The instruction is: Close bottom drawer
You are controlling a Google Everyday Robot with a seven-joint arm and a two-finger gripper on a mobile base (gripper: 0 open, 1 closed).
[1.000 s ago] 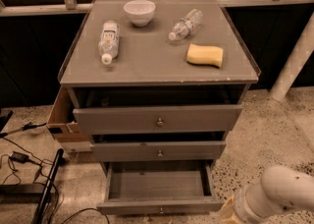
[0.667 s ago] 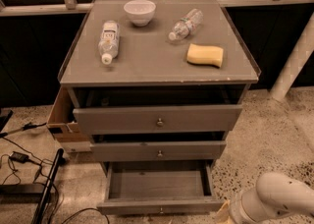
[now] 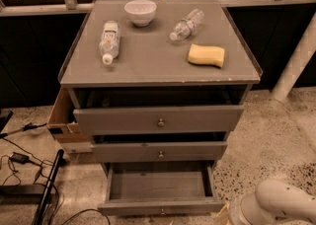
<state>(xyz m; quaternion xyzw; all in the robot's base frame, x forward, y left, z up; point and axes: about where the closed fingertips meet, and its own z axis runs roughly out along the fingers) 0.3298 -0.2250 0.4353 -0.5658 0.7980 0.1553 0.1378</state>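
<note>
Bottom drawer point(image 3: 158, 185) is pulled well out, under the front edge of the bench point(image 3: 148, 63), knob end nearest us. Gripper point(image 3: 223, 215) sits low, off the bench's front-right corner, just beside the drawer's right front corner; we can't tell if they touch. Gripper spread or pressed together: we can't tell.

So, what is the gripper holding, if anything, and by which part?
Cannot tell: the gripper is out of view, lower right; only the arm shows beside the open bottom drawer.
</note>
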